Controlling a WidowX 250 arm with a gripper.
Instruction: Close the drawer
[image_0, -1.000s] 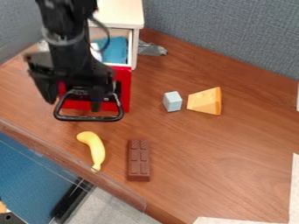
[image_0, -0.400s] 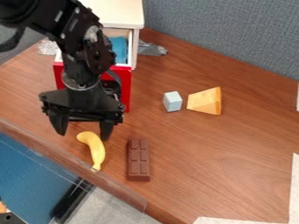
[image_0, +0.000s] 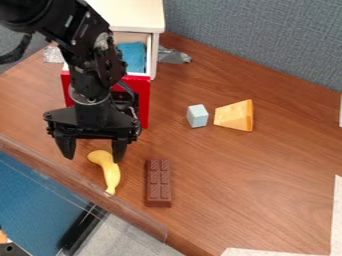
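The drawer (image_0: 143, 100) is pulled out at the upper left of the frame, its red front below the white cabinet (image_0: 137, 15) and a blue item (image_0: 132, 56) inside it. The black gripper (image_0: 94, 156) hangs left of centre, in front of the drawer, its two fingers spread apart with nothing between them. The fingertip on the picture's right is just beside the upper end of the yellow banana (image_0: 109, 173); I cannot tell whether they touch. A brown chocolate bar (image_0: 158, 182) lies right of the banana, and a pale block (image_0: 197, 116) and a cheese wedge (image_0: 235, 116) sit near each other, right of centre
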